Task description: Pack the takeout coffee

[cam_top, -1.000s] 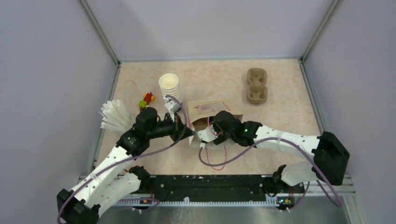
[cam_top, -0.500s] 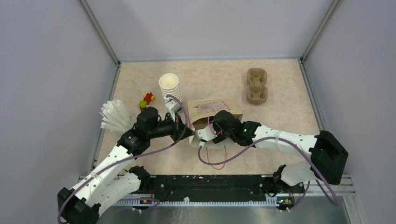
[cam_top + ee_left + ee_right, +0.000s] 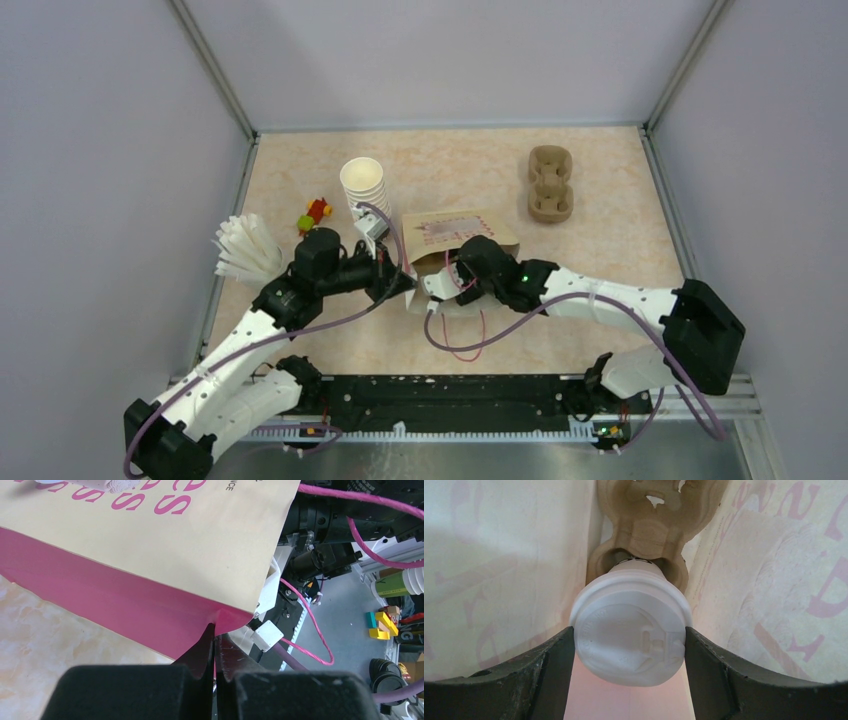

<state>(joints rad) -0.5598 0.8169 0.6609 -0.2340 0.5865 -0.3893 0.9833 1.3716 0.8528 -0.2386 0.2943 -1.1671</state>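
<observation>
In the right wrist view the takeout coffee (image 3: 630,630), a white cup with a round white lid, lies inside the paper bag (image 3: 499,555). Its far end meets a brown cardboard cup carrier (image 3: 649,515) deeper in the bag. My right gripper (image 3: 629,632) reaches into the bag's mouth, and both fingers press on the sides of the lid. My left gripper (image 3: 214,632) is shut on the bag's pink-lined edge (image 3: 220,617). From above, the bag (image 3: 455,235) lies on its side between my left gripper (image 3: 405,285) and my right gripper (image 3: 440,285); the coffee is hidden there.
A tall stack of lidless white cups (image 3: 362,180) stands behind the left arm. Small coloured toys (image 3: 314,213) and a fanned white stack (image 3: 245,248) lie at the left. A second brown cup carrier (image 3: 551,184) sits at the back right. Purple cables loop near the front.
The right arm's shoulder has shifted slightly left. Both grips and the bag look unchanged.
</observation>
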